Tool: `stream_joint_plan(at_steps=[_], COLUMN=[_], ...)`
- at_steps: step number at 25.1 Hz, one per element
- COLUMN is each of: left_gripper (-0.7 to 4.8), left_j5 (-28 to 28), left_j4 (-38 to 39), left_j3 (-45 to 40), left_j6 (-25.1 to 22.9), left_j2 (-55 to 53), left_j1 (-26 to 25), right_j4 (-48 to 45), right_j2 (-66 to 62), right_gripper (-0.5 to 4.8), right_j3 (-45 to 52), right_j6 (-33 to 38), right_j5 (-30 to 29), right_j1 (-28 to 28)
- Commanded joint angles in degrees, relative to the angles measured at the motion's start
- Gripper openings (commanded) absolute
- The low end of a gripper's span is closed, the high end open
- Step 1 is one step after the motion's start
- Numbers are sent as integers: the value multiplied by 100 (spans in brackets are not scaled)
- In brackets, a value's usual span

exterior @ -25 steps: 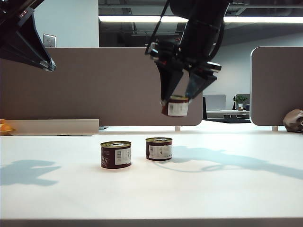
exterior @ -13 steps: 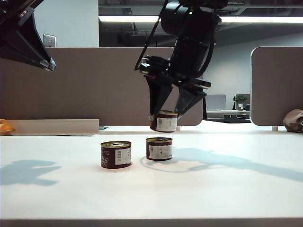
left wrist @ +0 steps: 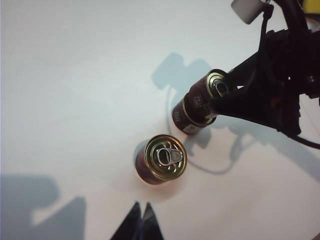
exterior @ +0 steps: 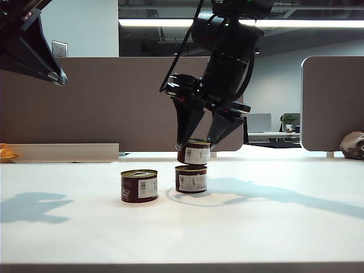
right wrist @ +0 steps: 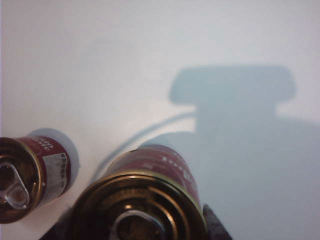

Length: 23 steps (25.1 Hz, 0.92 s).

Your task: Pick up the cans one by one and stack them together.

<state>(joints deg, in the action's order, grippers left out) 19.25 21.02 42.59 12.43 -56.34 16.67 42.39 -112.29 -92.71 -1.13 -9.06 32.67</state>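
Right gripper [exterior: 198, 142] clamping top can [exterior: 194, 152] above second can [exterior: 191, 178] — left gripper [left wrist: 141, 216] closed, empty, raised apart

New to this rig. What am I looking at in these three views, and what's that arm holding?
It is a two-armed robot at a white table. One picture comes from a fixed camera facing the table; the other two come from cameras on each wrist. The right gripper holds a can just above a second can, about to stack it. A third can stands alone to the left of that pair. The left gripper hangs shut and empty above the table, looking down at the cans.
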Motion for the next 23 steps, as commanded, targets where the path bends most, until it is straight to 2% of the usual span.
stream_joint_plan(at_steps=[1, 3, 5, 14, 16, 23], left_gripper=[-6, -6, -6, -6, -6, -6], left_j5=[-17, -17, -17, -11, -11, -4], left_j4=[-55, -57, -57, -48, -46, -24], left_j3=[20, 20, 20, 20, 20, 20], left_j6=[-22, -24, -24, -20, -20, -20], left_j2=[15, 15, 15, 15, 15, 15], left_j1=[4, 4, 4, 4, 4, 4], right_j4=[-107, -131, -151, -31, 35, 85], right_j2=[7, 7, 7, 4, -31, -66], right_gripper=[183, 225, 245, 248, 274, 289], right_j3=[-39, -37, -37, -37, -37, -37], right_j6=[48, 111, 111, 109, 109, 109], right_j5=[-181, -177, -175, 61, 4, 42], right_j1=[9, 33, 42, 42, 42, 44])
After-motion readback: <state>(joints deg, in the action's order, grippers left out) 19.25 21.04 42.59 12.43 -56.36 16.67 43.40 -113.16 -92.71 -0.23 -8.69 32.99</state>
